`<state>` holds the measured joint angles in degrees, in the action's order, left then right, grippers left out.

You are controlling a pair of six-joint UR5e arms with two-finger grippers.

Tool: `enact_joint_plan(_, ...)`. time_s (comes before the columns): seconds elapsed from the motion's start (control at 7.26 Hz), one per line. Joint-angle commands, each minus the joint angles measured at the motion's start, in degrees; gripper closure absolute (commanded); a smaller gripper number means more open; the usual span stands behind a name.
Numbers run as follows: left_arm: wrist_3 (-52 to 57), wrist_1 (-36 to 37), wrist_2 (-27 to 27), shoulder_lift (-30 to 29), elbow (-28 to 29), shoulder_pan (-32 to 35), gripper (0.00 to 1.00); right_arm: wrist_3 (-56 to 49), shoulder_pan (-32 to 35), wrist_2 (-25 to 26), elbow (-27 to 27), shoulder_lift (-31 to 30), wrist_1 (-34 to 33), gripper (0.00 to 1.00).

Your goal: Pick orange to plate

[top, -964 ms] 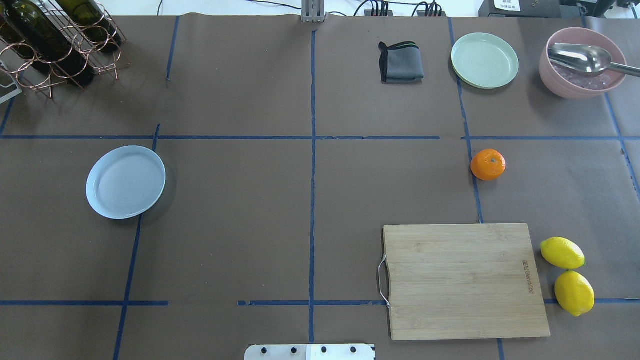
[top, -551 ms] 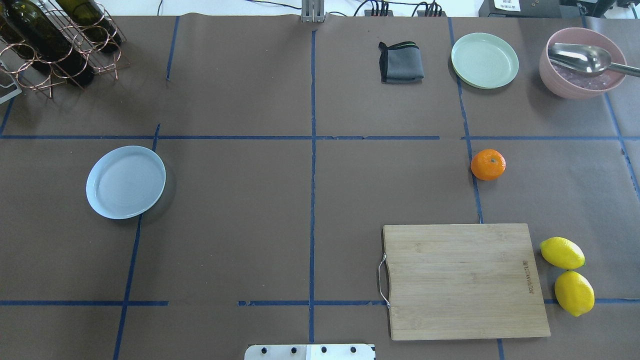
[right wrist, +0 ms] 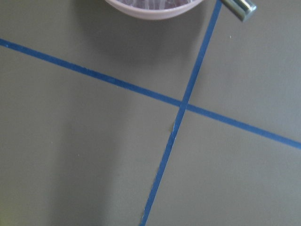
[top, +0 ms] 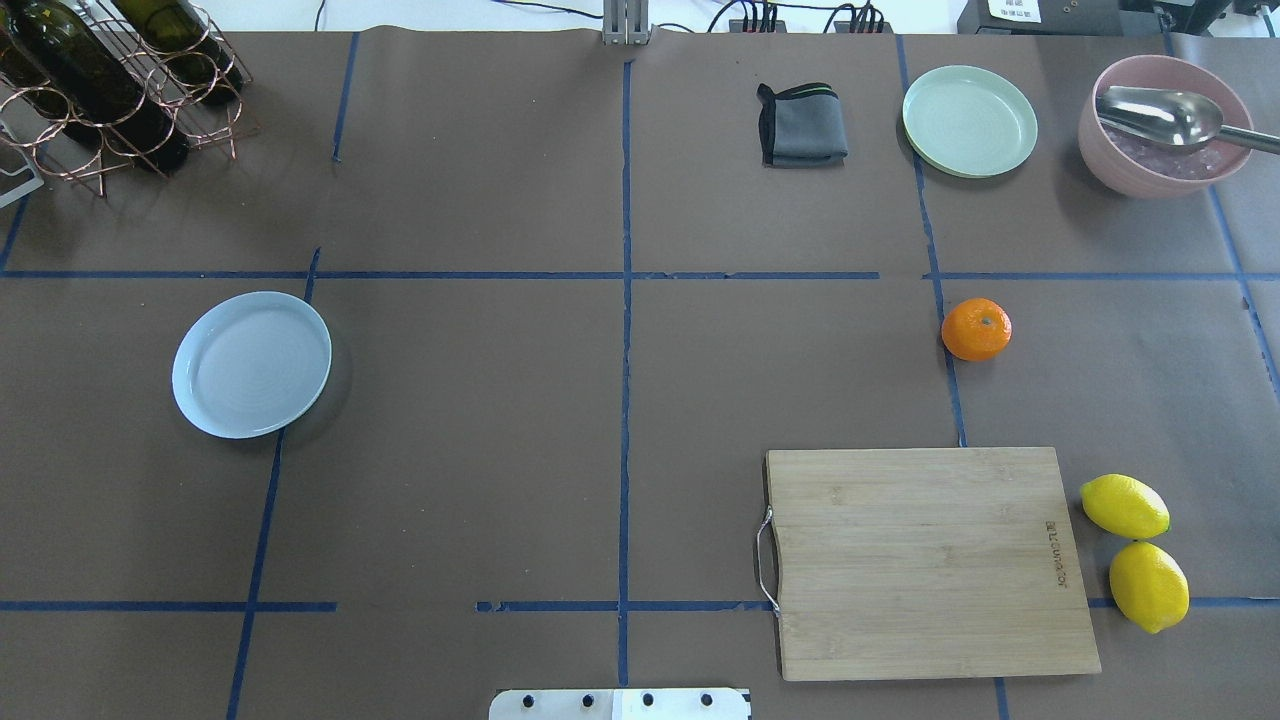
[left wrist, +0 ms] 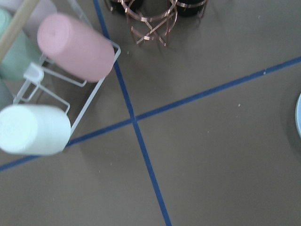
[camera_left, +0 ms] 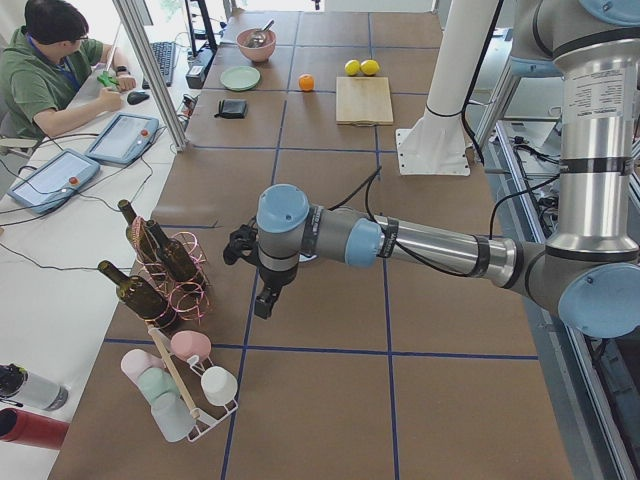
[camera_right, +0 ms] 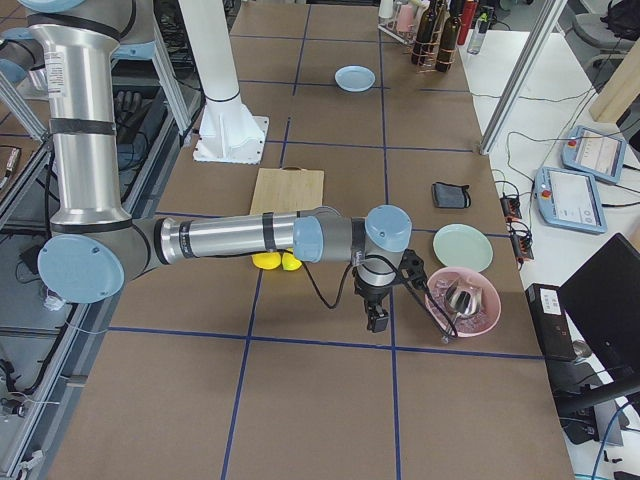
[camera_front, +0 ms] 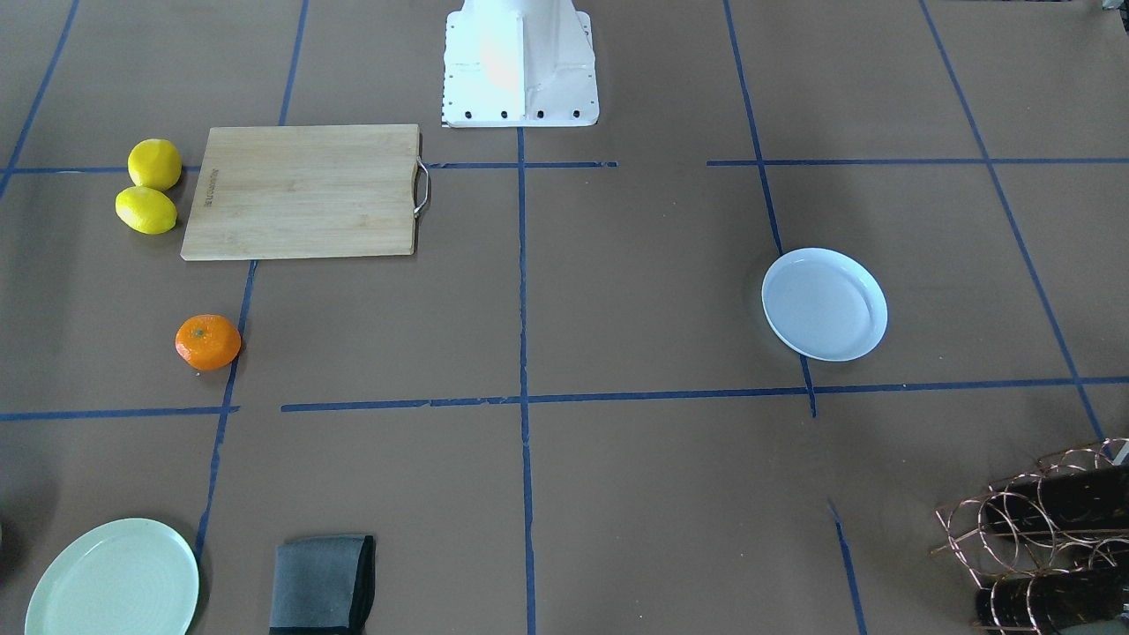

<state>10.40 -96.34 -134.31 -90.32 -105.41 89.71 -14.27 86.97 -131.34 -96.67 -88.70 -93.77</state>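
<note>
Overhead exterior view: one orange (top: 976,329) lies at right, beyond two lemons (top: 1124,506), well apart from one bluish plate (top: 251,364) at left; left gripper (camera_left: 262,304) and right gripper (camera_right: 378,321) states cannot be told.

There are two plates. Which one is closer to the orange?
The pale green plate, next to the grey cloth. It sits near the orange; the bluish-white plate lies far off on the other side.

A: In the overhead view, bare table (top: 620,400) runs across the middle, between the orange (top: 976,329) at right and the plate (top: 251,364) at left.
B: Obstacles?
A: The cutting board (top: 925,560) below the orange, 2 lemons (top: 1125,506) lower right, the cloth (top: 800,125) and green plate (top: 969,121) above, the wine rack (top: 110,90) upper left.
</note>
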Motion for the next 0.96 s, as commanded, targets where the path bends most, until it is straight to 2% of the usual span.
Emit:
enact_joint_plan(0.0,-0.29,-16.59,-0.34,-1.88,2.99,0.03,0.0,0.12,0.04,-0.49,-0.27,-0.33,4.39,0.0)
enact_joint_plan(0.14,-6.38,-22.78,-0.51,-2.14,5.37,-0.06,0.0,0.12,0.04,-2.15,-0.19,-0.24,4.48,0.0)
enact_joint_plan(0.28,-12.01,-26.93,-0.43,-1.79,4.43,-3.45,0.0,0.21,0.04,-2.17,-0.36,0.19,4.48,0.0)
enact_joint_plan(0.41,-15.89,-27.58,0.01,-1.53,5.03,-10.01,0.0,0.13,0.04,-2.17,-0.54,0.28,4.56,0.0)
enact_joint_plan(0.55,-27.59,-28.28,0.62,-1.44,5.3,-14.08,0.0,0.12,0.04,-2.17,-0.71,-0.06,5.7,0.0)
enact_joint_plan(0.69,-33.63,-33.51,7.33,1.43,5.3,-18.91,0.0,0.21,0.04,-2.17,-0.19,-1.11,9.1,0.0)
enact_joint_plan(0.83,-43.52,-40.52,13.22,3.64,5.48,-23.74,0.0,2.3,0.04,-2.17,-0.27,-1.38,9.31,0.0)
